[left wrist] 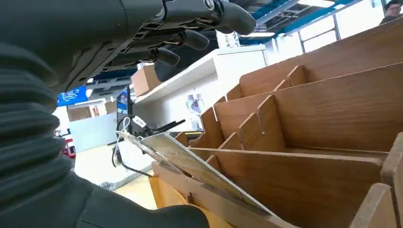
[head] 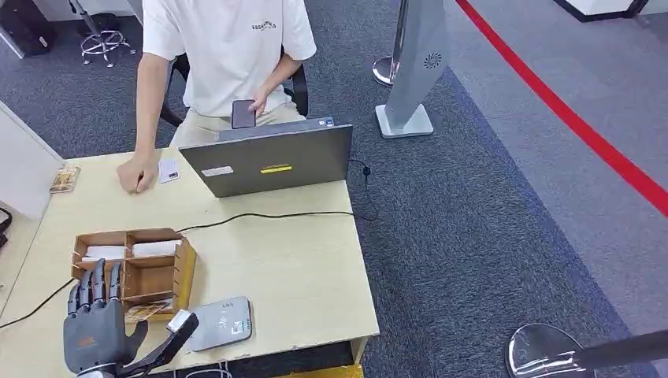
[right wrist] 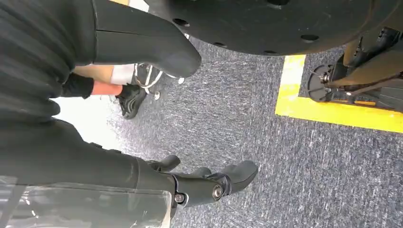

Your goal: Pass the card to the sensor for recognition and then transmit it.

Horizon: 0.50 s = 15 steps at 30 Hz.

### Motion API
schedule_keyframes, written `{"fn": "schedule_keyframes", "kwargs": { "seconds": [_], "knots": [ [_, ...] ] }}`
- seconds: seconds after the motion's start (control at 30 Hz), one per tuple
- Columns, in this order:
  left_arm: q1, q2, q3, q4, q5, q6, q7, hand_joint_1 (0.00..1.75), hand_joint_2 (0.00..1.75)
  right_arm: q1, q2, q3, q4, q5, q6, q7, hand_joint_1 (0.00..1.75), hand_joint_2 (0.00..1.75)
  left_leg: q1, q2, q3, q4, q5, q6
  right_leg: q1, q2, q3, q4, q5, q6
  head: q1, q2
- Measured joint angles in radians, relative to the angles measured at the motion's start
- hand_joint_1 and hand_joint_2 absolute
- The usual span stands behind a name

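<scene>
My left hand (head: pixel 98 323) hovers at the near left corner of the table, fingers spread and pointing at the wooden card box (head: pixel 161 276); it holds nothing. A card (head: pixel 147 310) leans in the box's nearest slot, just in front of the fingertips. In the left wrist view this card (left wrist: pixel 190 166) stands tilted in the front slot, below my fingers (left wrist: pixel 190 38). The grey flat sensor (head: pixel 220 323) lies right of my thumb. My right hand (right wrist: pixel 209 183) hangs over the carpet, its loosely bent fingers holding nothing.
A person sits across the table with a phone (head: pixel 243 113), one fist resting by a white card (head: pixel 168 170). A grey laptop (head: pixel 272 157) stands at the far edge, with a black cable (head: pixel 260 215) crossing the table. Another card (head: pixel 64 179) lies at the far left.
</scene>
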Motion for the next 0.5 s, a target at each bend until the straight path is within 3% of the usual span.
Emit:
{"fn": "schedule_keyframes", "kwargs": {
  "seconds": [0.37,0.4,0.5],
  "knots": [
    [0.000,0.000,0.000,0.000,0.000,0.000,0.000,0.00,1.75,0.000,0.000,0.000,0.000,0.000,0.000,0.000,0.00,1.75,0.000,0.000,0.000,0.000,0.000,0.000,0.000,0.000,0.000,0.000,0.000,0.000,0.000,0.000],
    [0.000,0.000,0.000,0.000,0.000,0.000,0.000,1.75,1.75,0.000,0.000,0.000,0.000,0.000,0.000,0.000,0.00,1.75,0.000,0.000,0.000,0.000,0.000,0.000,0.000,0.000,0.000,0.000,0.000,0.000,0.000,0.000],
    [0.000,0.000,0.000,0.000,0.002,0.000,-0.002,1.75,1.75,0.000,0.000,0.000,0.000,0.000,0.000,0.000,0.00,1.75,0.000,0.000,0.000,0.000,0.000,0.000,0.000,0.000,0.000,0.000,0.000,0.000,0.000,0.000]
  ]
}}
